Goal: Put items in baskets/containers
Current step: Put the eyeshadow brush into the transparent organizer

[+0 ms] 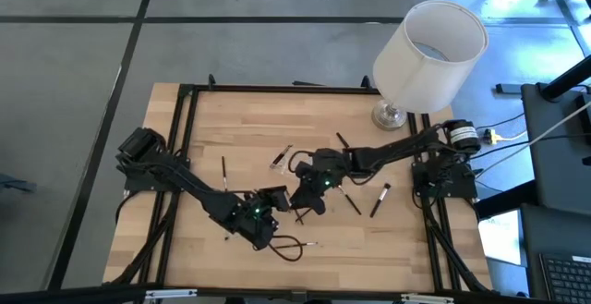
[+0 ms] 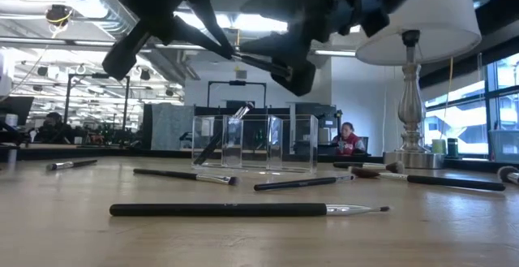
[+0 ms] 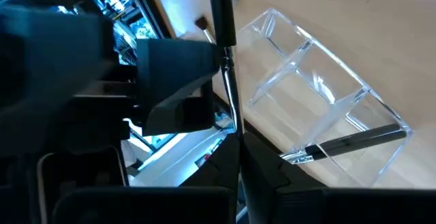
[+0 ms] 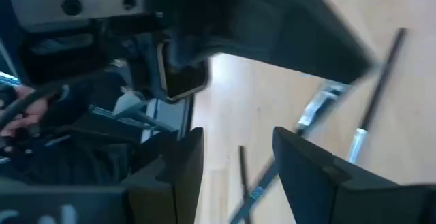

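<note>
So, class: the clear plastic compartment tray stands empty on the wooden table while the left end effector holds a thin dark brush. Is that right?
Not quite. The clear plastic compartment tray is not empty: the left wrist view shows one dark-handled, silver-ferruled brush already lying in a compartment. The rest stands: the left end effector grips a thin dark brush, and the tray is on the wooden table.

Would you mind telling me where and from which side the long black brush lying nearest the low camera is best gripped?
Grip the long black brush around the middle of its dark handle, coming straight down from above. It lies flat on the wooden table, apart from the other brushes, so an end effector's fingers would likely fit either side. Avoid the thin silver tip.
</note>
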